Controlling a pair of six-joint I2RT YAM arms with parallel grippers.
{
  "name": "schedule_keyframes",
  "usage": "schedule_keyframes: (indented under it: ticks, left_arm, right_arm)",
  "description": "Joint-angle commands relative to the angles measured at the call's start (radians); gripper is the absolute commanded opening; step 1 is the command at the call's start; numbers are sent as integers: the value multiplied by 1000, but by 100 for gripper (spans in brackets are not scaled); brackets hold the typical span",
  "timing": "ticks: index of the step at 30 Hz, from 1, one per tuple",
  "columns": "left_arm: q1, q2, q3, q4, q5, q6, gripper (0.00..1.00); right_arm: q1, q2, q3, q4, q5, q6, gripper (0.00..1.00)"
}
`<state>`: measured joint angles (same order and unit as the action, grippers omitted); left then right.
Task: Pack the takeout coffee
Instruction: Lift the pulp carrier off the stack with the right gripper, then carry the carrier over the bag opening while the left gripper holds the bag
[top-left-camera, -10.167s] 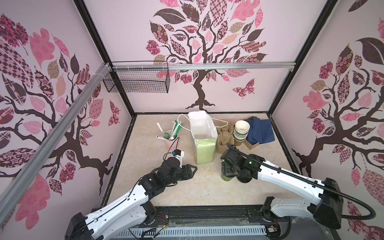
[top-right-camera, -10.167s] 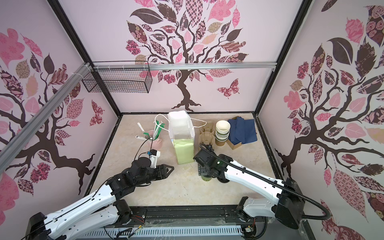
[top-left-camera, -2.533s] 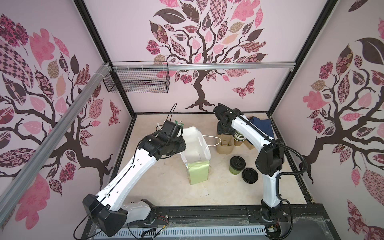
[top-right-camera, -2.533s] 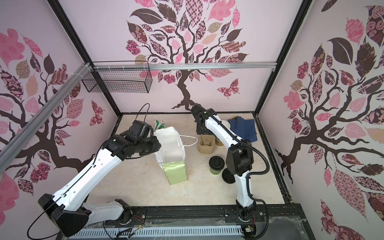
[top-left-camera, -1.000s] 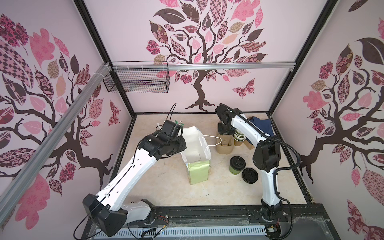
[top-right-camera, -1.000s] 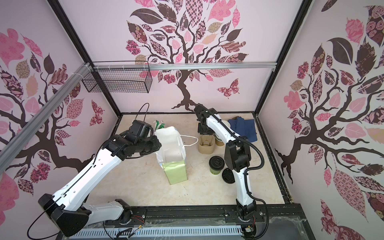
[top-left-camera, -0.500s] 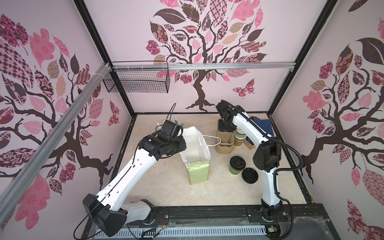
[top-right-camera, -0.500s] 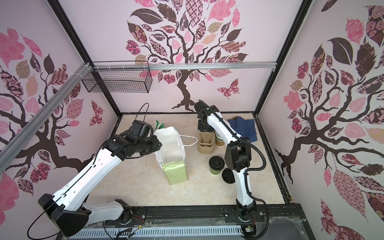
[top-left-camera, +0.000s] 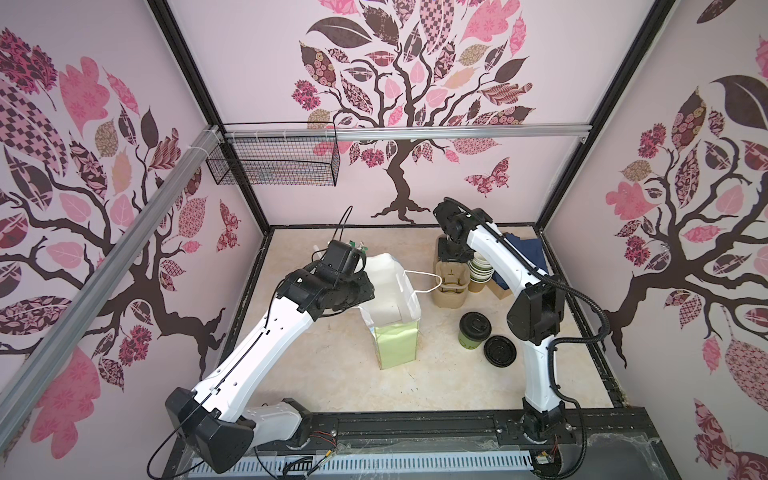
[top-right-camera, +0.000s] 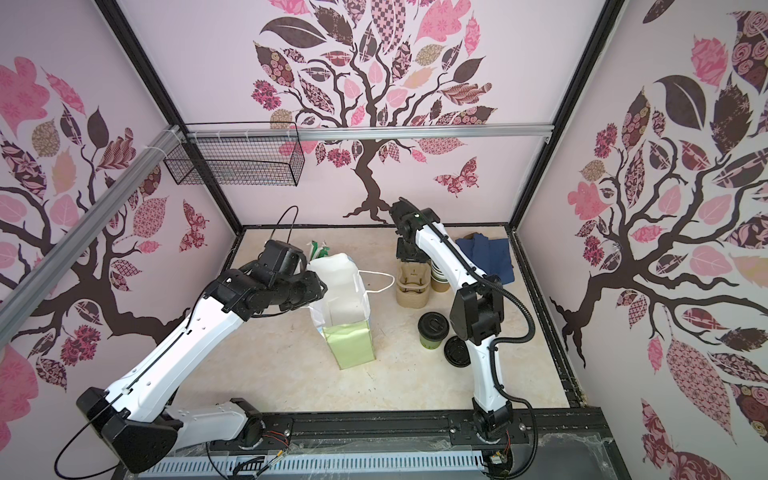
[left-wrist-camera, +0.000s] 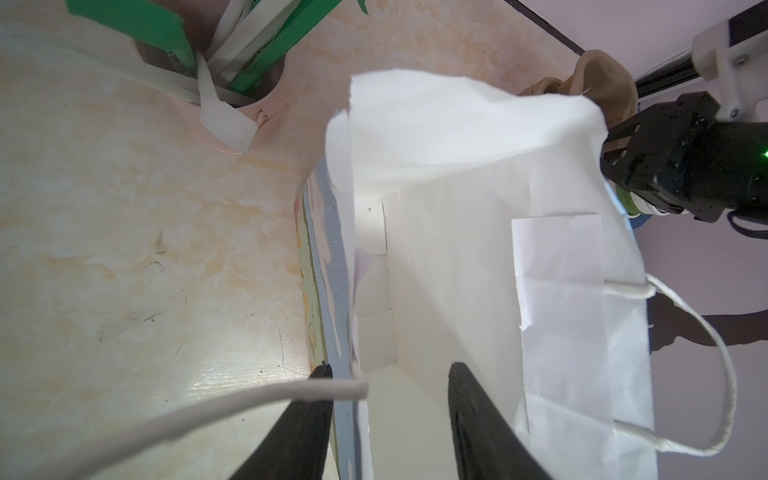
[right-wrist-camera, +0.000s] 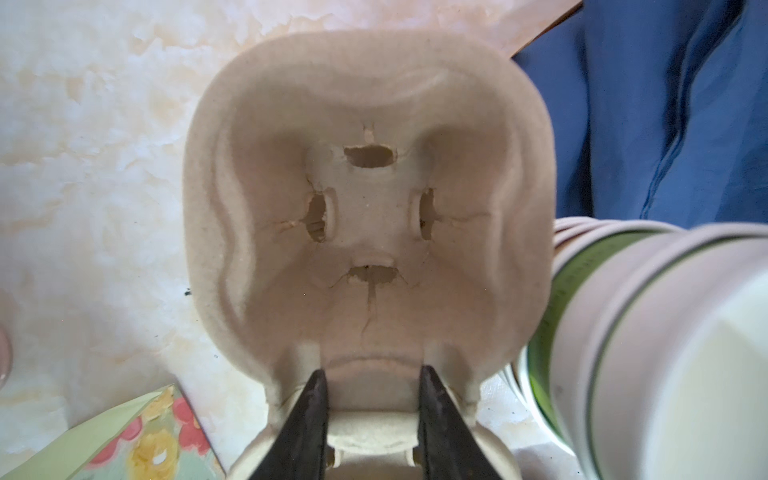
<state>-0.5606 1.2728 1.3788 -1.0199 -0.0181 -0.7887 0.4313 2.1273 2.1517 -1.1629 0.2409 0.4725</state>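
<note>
My left arm (top-left-camera: 259, 345) reaches forward, wrist bent down; my left end effector (left-wrist-camera: 390, 367) points down, fingers spread apart. My right arm (top-left-camera: 498, 257) stretches to the back; my right end effector (right-wrist-camera: 372, 370) points down, fingers pinching the cup carrier (right-wrist-camera: 365, 104).

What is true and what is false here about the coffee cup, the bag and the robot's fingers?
1. The coffee cup stands on the table, outside the paper bag. True.
2. The loose black lid sits on the coffee cup. False: it lies on the table beside it.
3. The right gripper has its fingers either side of the cup carrier middle ridge. True.
4. The left gripper has its fingers pinched shut. False: they stand apart at the bag's rim.
5. The paper bag lies flat. False: it stands, mouth open.
</note>
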Motion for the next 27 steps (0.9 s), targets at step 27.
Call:
schedule_keyframes:
  ticks: [27]
  left_arm:
    - [14,-12,271,-235,-147,44,75]
  right_arm:
    - [66,-218,312,-208,-85,-3,33]
